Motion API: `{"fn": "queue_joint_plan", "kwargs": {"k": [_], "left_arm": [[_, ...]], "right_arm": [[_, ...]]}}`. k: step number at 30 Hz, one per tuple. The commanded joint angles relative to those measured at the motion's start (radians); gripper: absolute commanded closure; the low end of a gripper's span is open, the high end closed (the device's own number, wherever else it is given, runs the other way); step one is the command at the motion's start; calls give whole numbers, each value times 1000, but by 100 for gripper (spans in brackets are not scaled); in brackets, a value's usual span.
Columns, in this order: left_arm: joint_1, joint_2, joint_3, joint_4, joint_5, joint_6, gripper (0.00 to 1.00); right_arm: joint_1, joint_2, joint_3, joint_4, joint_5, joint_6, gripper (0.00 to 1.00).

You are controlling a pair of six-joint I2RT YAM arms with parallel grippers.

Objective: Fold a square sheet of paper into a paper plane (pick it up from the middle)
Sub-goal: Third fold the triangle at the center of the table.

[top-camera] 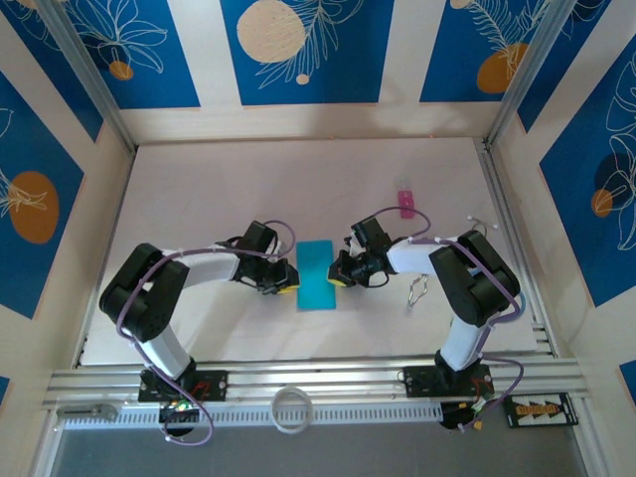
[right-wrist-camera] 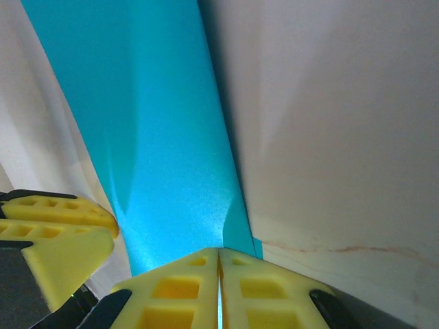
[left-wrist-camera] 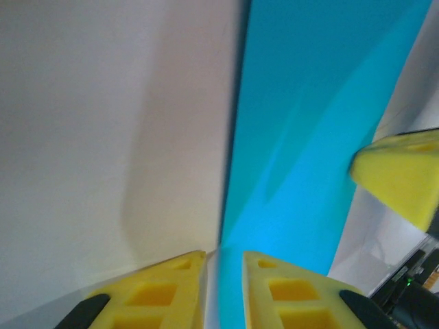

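The square sheet of paper (top-camera: 318,275) is cyan-blue and lies folded as a narrow oblong on the white table between my two grippers; a paper plane is out of view. My left gripper (top-camera: 286,277) is at its left long edge. In the left wrist view the yellow jaws (left-wrist-camera: 224,252) stand a narrow gap apart, with the paper (left-wrist-camera: 309,137) edge running into that gap. My right gripper (top-camera: 341,274) is at the right long edge. Its jaws (right-wrist-camera: 219,249) are pressed together on the edge of the paper (right-wrist-camera: 158,137).
A small pink object (top-camera: 405,203) lies at the back right of the table. A metal wire clip (top-camera: 417,289) lies beside the right arm. A white ring (top-camera: 290,408) sits on the front rail. Patterned blue walls close in the table on three sides.
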Motion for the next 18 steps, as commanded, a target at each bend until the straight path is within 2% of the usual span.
{"fn": "queue_joint_plan", "kwargs": {"k": [1, 12, 18], "left_arm": [[-2, -4, -18, 72, 23, -33, 80], [-2, -6, -24, 24, -21, -21, 75], [-2, 14, -17, 48, 19, -14, 79]], "right_arm": [[-5, 38, -25, -56, 41, 14, 90], [-5, 39, -24, -51, 38, 15, 90], [-5, 41, -24, -53, 44, 21, 90]]}}
